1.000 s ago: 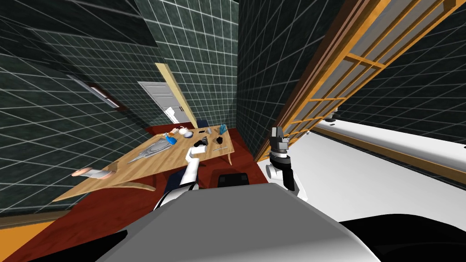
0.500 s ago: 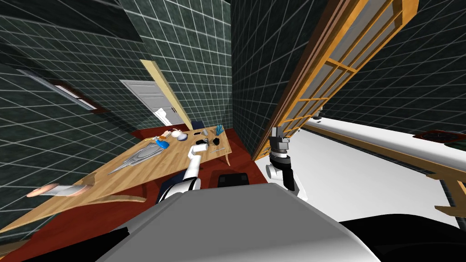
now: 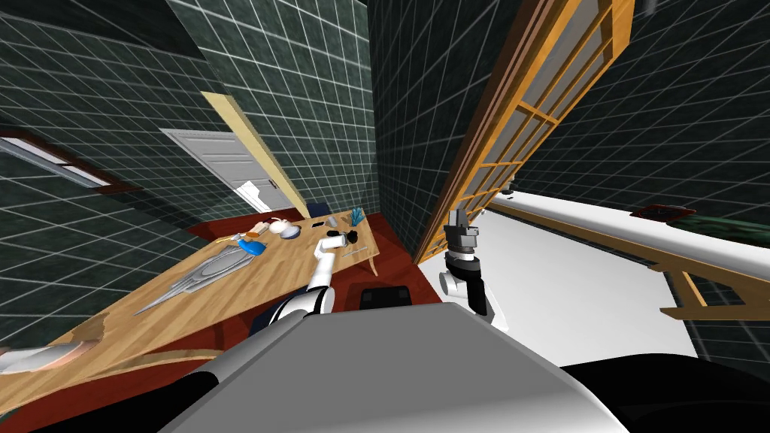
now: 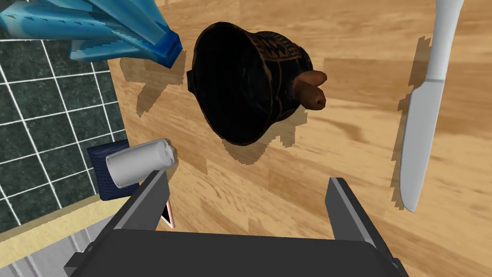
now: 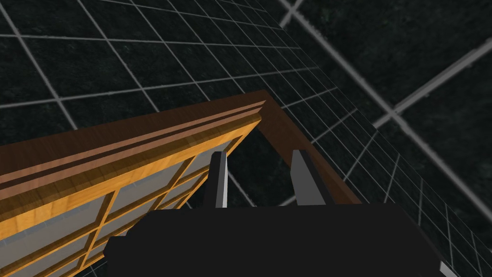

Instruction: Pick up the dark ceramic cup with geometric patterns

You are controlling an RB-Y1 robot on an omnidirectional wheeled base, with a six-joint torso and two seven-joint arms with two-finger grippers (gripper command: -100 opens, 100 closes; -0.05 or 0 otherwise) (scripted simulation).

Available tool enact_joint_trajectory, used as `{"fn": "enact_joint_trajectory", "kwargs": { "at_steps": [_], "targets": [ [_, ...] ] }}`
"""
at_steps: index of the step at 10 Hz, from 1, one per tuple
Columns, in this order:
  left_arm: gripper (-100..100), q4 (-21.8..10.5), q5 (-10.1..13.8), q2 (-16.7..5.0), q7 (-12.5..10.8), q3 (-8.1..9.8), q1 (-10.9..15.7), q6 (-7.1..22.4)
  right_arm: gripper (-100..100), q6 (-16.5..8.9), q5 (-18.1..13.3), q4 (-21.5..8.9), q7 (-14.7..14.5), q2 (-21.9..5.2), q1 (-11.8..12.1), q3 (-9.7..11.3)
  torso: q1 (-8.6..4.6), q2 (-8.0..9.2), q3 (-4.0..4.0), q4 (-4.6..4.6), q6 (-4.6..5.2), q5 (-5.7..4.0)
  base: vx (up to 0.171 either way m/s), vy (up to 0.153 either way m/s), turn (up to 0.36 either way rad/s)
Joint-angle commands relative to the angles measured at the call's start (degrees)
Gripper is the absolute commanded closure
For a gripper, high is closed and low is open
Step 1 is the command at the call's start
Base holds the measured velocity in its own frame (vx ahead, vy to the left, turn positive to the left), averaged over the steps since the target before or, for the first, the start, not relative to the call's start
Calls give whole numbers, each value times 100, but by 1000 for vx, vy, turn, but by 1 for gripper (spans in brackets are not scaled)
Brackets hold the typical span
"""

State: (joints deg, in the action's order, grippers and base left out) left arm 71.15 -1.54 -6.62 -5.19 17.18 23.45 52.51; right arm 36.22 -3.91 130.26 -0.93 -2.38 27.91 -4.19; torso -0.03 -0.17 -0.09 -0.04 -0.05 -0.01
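The dark cup with a band of geometric pattern and a brown handle stands on the wooden table, its mouth turned toward my left hand. My left gripper hovers just short of it, open, with nothing between the fingers. In the head view the cup is a small dark spot at the far end of the table, right by the left gripper. My right gripper is raised beside the chest, its fingers a narrow gap apart and empty.
A grey knife lies beside the cup on one side. On the other lie a blue ridged object and a grey cylinder near the table edge. Farther left along the table are a teapot, a bowl and a long grey piece.
My head view has swung and rolled, so the table now runs lower and further left. My left arm has stayed stretched out over the table's far end near the cup.
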Motion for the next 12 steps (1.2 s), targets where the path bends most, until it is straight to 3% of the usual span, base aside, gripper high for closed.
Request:
{"fn": "enact_joint_trajectory", "kwargs": {
  "at_steps": [1,5,7,8,9,11,12],
  "targets": [
    [-100,-222,14,5,34,74,84,219,0,0,0,0,0,0,0,0,0,0,0,0,0,0,51,3,-143],
    [-100,-745,27,-44,76,223,208,696,0,0,0,0,0,0,1,0,8,-6,-4,-2,-2,2,70,17,-111],
    [-100,-893,49,-87,78,239,264,629,0,0,0,0,0,-1,1,-1,20,-22,-13,-6,-5,5,80,33,-49],
    [0,-897,53,-89,86,242,258,649,0,0,0,0,0,0,1,-1,12,-6,-5,-3,-4,3,9,4,2],
    [-100,-1011,61,-80,78,216,218,485,0,0,0,0,0,0,0,0,5,8,4,1,-4,1,33,0,5],
    [-100,-1126,69,-72,71,190,176,323,0,0,0,0,0,0,1,-1,4,2,1,0,-4,1,50,8,6],
    [-100,-1117,69,-83,72,201,209,382,0,0,0,0,0,0,1,-1,6,0,-1,-1,-4,1,23,4,1]
  ]
}}
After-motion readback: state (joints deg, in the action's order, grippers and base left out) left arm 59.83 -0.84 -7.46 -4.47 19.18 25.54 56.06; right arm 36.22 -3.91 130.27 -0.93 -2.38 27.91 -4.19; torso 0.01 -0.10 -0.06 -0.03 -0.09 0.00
